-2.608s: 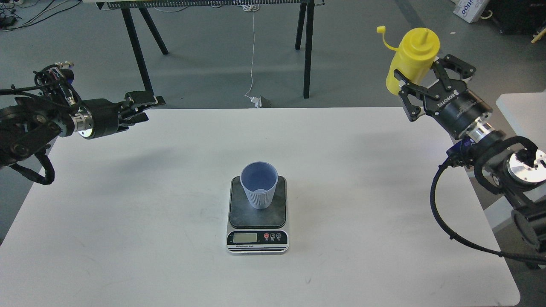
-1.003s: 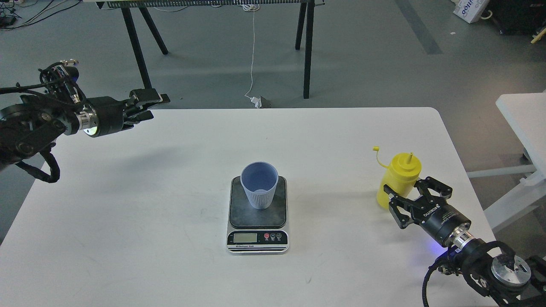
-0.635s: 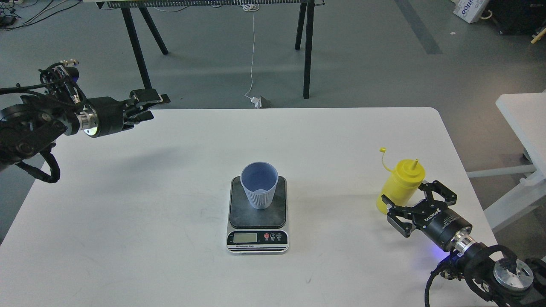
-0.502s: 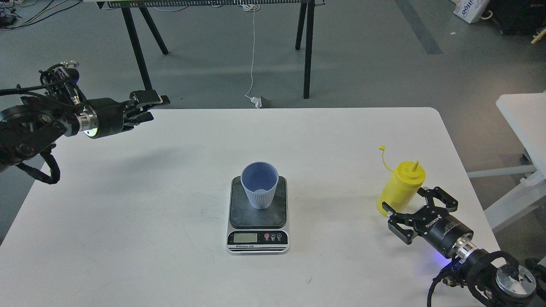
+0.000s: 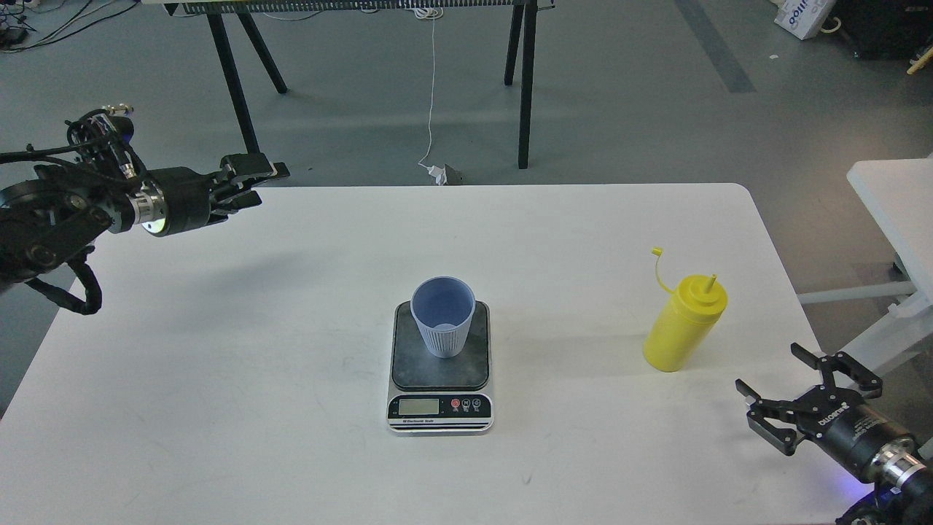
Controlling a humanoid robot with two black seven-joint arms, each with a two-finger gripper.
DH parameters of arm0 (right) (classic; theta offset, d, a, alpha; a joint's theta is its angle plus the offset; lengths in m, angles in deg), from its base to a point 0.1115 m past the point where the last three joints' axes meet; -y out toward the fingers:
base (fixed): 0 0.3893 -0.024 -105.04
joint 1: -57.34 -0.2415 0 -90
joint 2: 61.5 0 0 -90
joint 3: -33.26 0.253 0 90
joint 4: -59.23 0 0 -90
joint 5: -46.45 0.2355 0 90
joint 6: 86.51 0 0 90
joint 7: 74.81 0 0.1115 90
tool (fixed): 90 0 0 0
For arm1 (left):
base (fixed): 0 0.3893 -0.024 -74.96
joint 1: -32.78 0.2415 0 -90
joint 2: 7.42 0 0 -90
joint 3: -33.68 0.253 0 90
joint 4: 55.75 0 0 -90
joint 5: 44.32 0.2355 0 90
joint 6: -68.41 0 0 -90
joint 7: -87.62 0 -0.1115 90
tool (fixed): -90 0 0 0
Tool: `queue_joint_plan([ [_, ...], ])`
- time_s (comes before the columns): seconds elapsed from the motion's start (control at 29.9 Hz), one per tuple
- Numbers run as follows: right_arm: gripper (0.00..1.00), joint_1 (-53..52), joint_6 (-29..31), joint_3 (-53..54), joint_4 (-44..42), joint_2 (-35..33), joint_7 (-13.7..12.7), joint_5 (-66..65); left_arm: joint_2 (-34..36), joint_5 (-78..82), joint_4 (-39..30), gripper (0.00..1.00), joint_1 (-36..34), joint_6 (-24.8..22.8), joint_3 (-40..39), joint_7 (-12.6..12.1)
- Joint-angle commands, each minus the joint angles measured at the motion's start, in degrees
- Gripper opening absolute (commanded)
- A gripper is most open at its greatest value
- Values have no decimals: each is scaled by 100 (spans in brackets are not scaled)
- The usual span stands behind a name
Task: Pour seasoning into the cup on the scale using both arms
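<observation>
While upright, seasoning (image 5: 683, 326) points its nozzle up (slightly right).

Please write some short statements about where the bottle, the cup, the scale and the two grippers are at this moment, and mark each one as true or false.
1. The cup stands on the scale. True.
2. The right gripper is shut on the yellow bottle. False: it is open and apart from the bottle, nearer the table corner.
3. The yellow bottle lies on its side. False: it stands upright on the table, right of the scale.
4. The left gripper hovers at the far left edge of the table, holding nothing. True.
5. The bottle's small cap sits on its nozzle. False: it hangs off on its strap.
</observation>
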Motion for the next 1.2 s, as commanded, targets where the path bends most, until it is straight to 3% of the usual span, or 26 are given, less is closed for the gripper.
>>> queue_joint_plan([
  [0.0,97,-226,0,393,-68,-262,-34,-9,27,-217,1,81,0,0,-311,0],
  [0.17,97,-1350,0,201,-498,-403,-8,-62,9,-429,1,81,-26,0,-610,0],
  [0.37,97,-2914,0,-440,-1666,-307,10,-255,27,-499,10,82,-44,0,-918,0],
  [0.57,97,-4075,0,-1266,-2642,342,19,-264,27,-955,36,84,9,0,-1234,0],
  [0.87,97,-4727,0,-1381,-3864,1380,36,-264,-8,-1914,71,86,18,0,-1796,0],
  [1.17,97,-4727,0,-1373,-3953,1477,80,-264,-368,-2564,721,86,53,0,-2254,0],
])
